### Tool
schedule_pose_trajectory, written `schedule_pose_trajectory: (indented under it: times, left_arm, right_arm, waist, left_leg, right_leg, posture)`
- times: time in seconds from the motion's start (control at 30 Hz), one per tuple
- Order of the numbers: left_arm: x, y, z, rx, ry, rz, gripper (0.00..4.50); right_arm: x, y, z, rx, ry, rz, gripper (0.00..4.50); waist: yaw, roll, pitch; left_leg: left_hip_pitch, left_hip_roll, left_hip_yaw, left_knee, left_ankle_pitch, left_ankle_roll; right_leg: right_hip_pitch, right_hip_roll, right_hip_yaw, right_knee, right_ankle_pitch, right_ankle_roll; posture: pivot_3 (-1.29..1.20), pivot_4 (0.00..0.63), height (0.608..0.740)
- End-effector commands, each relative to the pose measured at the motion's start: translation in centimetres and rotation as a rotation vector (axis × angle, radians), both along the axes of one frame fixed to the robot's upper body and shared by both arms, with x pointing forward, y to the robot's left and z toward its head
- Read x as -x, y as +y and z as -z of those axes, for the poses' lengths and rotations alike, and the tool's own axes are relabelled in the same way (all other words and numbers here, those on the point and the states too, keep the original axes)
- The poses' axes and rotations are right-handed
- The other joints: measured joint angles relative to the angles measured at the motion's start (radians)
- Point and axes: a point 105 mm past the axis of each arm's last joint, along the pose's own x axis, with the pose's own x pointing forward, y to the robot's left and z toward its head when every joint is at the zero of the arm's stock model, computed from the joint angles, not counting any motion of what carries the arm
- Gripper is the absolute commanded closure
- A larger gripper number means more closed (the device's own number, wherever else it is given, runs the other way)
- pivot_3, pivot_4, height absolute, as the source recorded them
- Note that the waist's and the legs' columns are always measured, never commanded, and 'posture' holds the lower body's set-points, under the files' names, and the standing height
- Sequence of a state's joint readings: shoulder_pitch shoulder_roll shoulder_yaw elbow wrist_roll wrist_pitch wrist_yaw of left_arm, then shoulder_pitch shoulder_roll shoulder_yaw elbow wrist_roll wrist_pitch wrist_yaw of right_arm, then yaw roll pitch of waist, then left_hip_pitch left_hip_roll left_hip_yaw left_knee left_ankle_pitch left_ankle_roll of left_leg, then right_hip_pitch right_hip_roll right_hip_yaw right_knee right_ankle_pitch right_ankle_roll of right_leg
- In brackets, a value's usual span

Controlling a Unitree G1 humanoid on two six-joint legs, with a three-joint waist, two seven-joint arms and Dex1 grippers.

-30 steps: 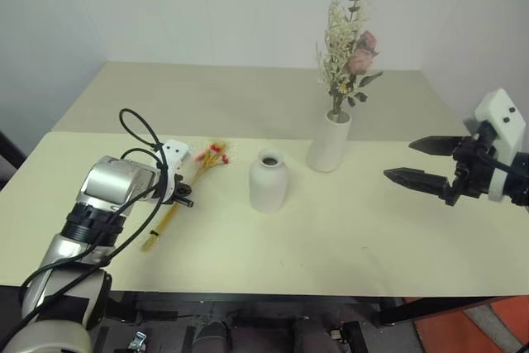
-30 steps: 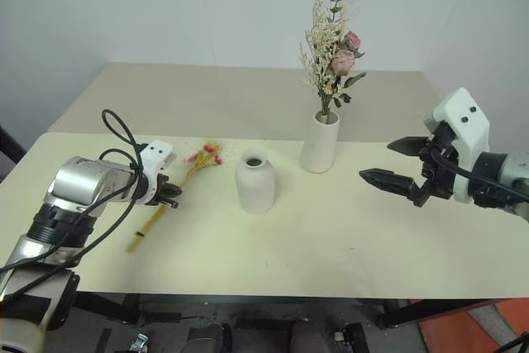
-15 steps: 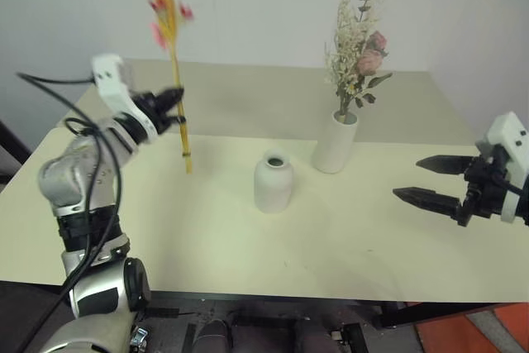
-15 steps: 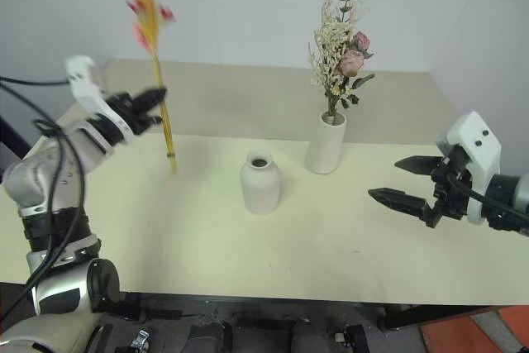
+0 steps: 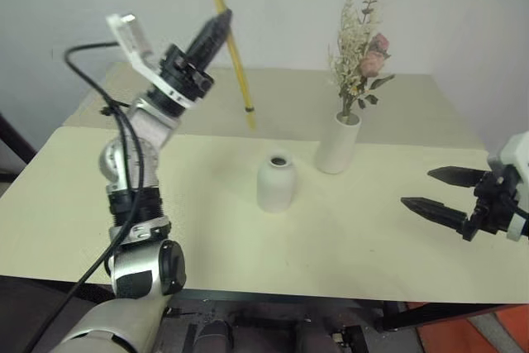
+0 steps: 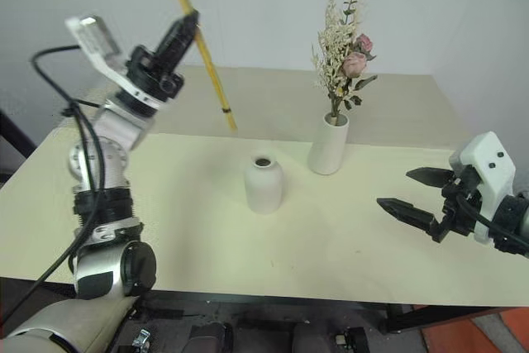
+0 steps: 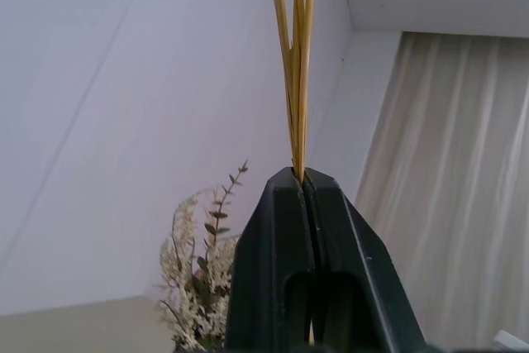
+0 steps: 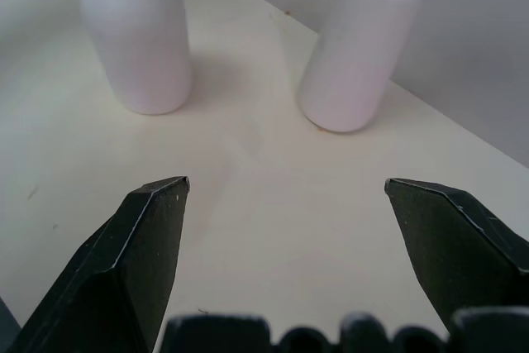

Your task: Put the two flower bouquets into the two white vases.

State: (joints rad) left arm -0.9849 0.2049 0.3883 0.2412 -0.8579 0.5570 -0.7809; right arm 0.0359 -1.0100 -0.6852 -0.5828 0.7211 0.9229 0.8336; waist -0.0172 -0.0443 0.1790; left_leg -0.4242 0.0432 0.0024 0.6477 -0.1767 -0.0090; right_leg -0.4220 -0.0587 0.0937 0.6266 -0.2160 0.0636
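Above the tabletop's far left we had the left gripper (image 5: 221,21) clamped on the yellow stalks (image 5: 234,64); right gripper (image 5: 430,192) gaped empty. Next: lowering them into the bottle vase (image 5: 275,182) mid-table, since the cylinder vase (image 5: 337,143) was filled.

**Left arm up with yellow stalks**

Left gripper (image 5: 221,21) clamped on slim yellow stalk bundle (image 5: 231,51), raised above cream table (image 5: 207,229). Short round white bottle vase (image 5: 276,182) empty. Tall white cylinder vase (image 5: 338,143) holds bushy dried bouquet (image 5: 357,51). Right gripper (image 5: 436,193) spread, low at the right.
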Motion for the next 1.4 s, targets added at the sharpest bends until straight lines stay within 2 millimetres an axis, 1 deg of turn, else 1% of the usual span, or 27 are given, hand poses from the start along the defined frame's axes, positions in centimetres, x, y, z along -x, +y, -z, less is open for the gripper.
schedule_pose_trajectory:
  times: [0.03,0.17,0.27,0.43,0.73,0.83,1.0,1.13,1.27,1.4]
  left_arm:
    - [0.0,-1.8,-0.9,-0.034,-0.065,0.022,4.47]
    - [0.0,-3.2,-0.3,-0.073,-0.077,0.063,4.47]
    - [-0.1,-3.7,0.4,-0.107,-0.075,0.070,4.47]
    - [0.0,-4.6,2.4,-0.197,-0.086,0.065,4.47]
    - [-0.7,-4.9,3.8,-0.226,-0.095,0.021,4.47]
    - [-0.5,-5.6,4.6,-0.280,-0.129,0.022,4.47]
    - [0.2,-6.2,5.2,-0.312,-0.172,0.038,4.47]
    - [0.9,-6.2,5.3,-0.320,-0.206,0.059,4.47]
    - [1.1,-6.0,5.7,-0.344,-0.195,0.070,4.47]
    - [1.9,-5.6,6.4,-0.393,-0.202,0.112,3.57]
  right_arm:
    - [0.6,-0.3,-1.2,0.023,-0.072,0.041,0.00]
    - [0.9,-0.5,-1.1,0.028,-0.072,0.070,0.00]
    - [1.0,-0.6,-0.9,0.033,-0.071,0.086,0.00]
    - [0.8,-0.5,-0.8,0.037,-0.089,0.093,0.00]
    - [0.4,-0.3,-0.8,0.046,-0.106,0.077,0.00]
    - [0.4,-0.3,-0.8,0.051,-0.108,0.076,0.00]
    - [0.4,-0.3,-0.8,0.058,-0.114,0.075,0.00]
    - [0.3,-0.4,-0.7,0.062,-0.116,0.074,0.00]
    - [0.2,-0.3,-0.6,0.064,-0.118,0.071,0.00]
    - [0.0,-0.4,-0.6,0.066,-0.121,0.068,0.00]
  waist:
    - [0.000,0.000,0.000]
    - [0.000,0.000,0.000]
    - [-0.001,0.000,0.000]
    - [0.000,0.000,0.000]
    - [0.001,0.000,0.000]
    - [0.003,0.000,0.000]
    - [0.001,0.000,0.000]
    - [0.000,0.000,0.000]
    - [0.001,0.000,0.000]
    - [0.000,0.000,0.000]
  left_leg:
    - [0.000,0.000,0.000,0.000,0.000,0.000]
    - [0.001,0.000,0.000,0.000,0.000,0.000]
    - [0.001,0.000,0.000,0.000,0.000,0.000]
    - [0.001,0.000,0.000,0.000,0.000,0.000]
    - [0.001,0.000,0.000,0.000,0.000,0.000]
    - [0.000,0.000,0.000,0.000,0.000,0.000]
    - [0.000,0.000,0.000,0.000,0.000,0.000]
    - [0.001,0.000,0.000,0.000,0.000,0.000]
    - [0.001,0.000,0.000,0.000,0.000,0.000]
    - [0.001,0.000,0.000,0.000,0.000,0.000]
  right_leg:
    - [0.000,0.000,0.000,0.000,0.000,0.000]
    - [0.001,0.000,0.000,0.000,0.000,0.000]
    - [0.000,0.000,0.000,0.000,0.000,0.000]
    - [0.000,0.000,0.000,0.000,0.000,0.000]
    - [0.000,0.000,0.000,0.000,0.000,0.000]
    - [0.000,0.000,0.000,0.000,0.000,0.000]
    - [0.000,0.000,0.000,0.000,0.000,0.000]
    - [0.000,0.000,0.000,0.000,0.000,0.000]
    - [0.000,0.000,0.000,0.000,0.000,0.000]
    - [0.000,0.000,0.000,0.000,0.000,0.000]
  posture:
    - [0.00,0.150,0.740]
    - [0.00,0.150,0.740]
    - [0.00,0.150,0.740]
    - [0.00,0.150,0.740]
    - [0.00,0.150,0.740]
    - [0.00,0.150,0.740]
    - [0.00,0.150,0.740]
    - [0.00,0.150,0.740]
    - [0.00,0.150,0.740]
    - [0.00,0.150,0.740]
